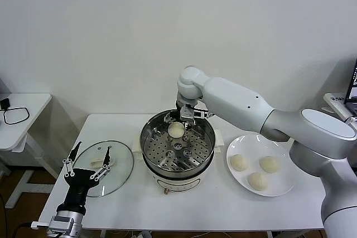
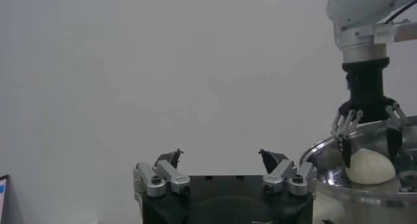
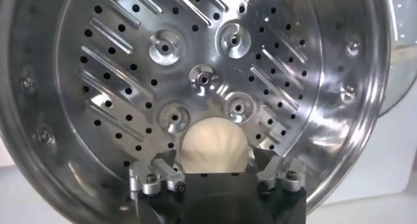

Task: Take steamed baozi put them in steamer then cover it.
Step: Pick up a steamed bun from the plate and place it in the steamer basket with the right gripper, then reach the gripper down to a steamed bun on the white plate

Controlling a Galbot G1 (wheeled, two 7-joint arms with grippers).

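Head view: right gripper sits inside the steamer at its far rim, fingers spread either side of one baozi that appears to rest on the perforated floor; whether the pads touch it cannot be told. Judgement: confirm the bun is seated, part the fingers fully, then lift straight up clear of the rim. Three baozi wait on the plate right of the steamer. Left gripper idles spread open over the glass lid, left of the steamer.

White table, glass lid at left, steamer centre, white plate at right
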